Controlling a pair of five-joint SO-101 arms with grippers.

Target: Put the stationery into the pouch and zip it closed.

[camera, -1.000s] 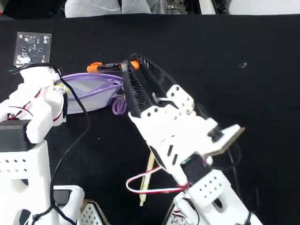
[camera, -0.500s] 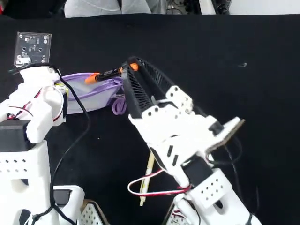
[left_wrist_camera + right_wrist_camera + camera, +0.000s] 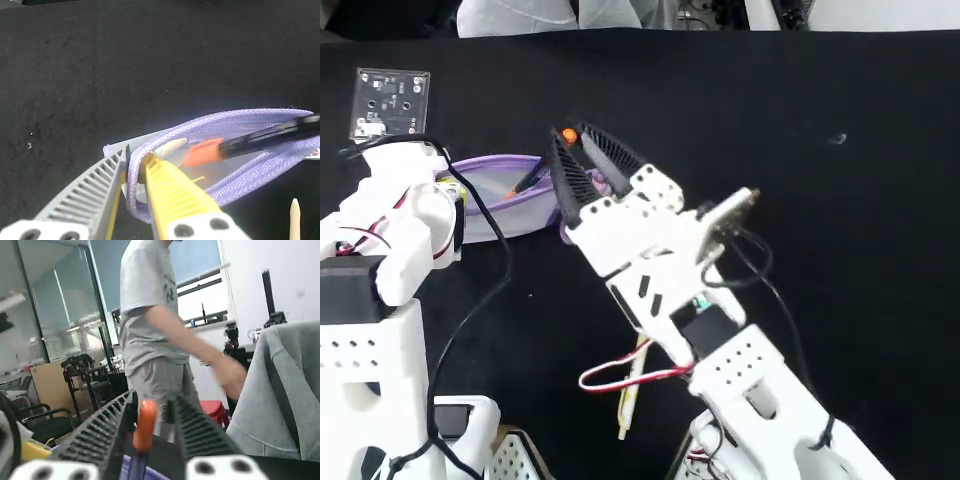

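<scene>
One cream pen (image 3: 632, 385), half hidden under the right arm (image 3: 650, 250); one marker (image 3: 260, 139) loose in the opening right gripper (image 3: 568, 133), tip inside the pouch (image 3: 505, 212) — left gripper (image 3: 136, 156) pinching its rim.

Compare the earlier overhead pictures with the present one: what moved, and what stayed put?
The right gripper, now opening around the pen, swung toward the pouch and tipped the pen from level to nose-down, its tip now in the pouch's mouth. The left gripper stayed clamped on the pouch's rim; the cream pen lay unmoved.
</scene>
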